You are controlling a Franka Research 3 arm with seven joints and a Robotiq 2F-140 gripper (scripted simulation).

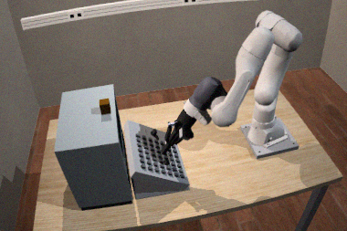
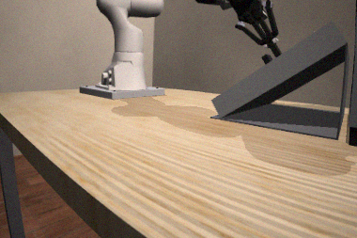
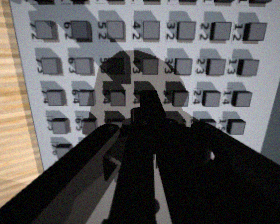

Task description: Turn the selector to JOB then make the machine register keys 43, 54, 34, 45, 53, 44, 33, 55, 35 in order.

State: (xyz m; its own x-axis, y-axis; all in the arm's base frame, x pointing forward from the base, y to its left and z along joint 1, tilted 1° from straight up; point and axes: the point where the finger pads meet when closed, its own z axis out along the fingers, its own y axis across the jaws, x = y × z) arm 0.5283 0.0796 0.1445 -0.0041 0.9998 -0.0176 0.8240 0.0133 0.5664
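The sloped grey key panel (image 1: 152,183) (image 2: 287,71) (image 3: 271,50) carries rows of dark square keys. My gripper (image 1: 164,152) (image 2: 278,54) (image 3: 148,104) is shut and empty, its tips pointing down at the panel. In the wrist view they cover the place of key 44, just beside key 43 (image 3: 150,66); contact cannot be told. Key 54 (image 3: 117,97) and key 34 (image 3: 180,98) lie on either side. Key 53 (image 3: 117,65) is in shadow; key 33 (image 3: 183,66) is visible. The fingers hide key 45. The dark selector knob (image 1: 154,132) (image 2: 267,59) stands near the keys; its setting is unreadable. No key looks lit.
A tall grey-blue cabinet (image 1: 87,129) stands close beside the panel, with a small orange-brown block (image 1: 105,106) on top. The arm's base (image 1: 269,138) (image 2: 123,91) stands on the wooden table (image 1: 228,182) (image 2: 141,154), on the panel's other side.
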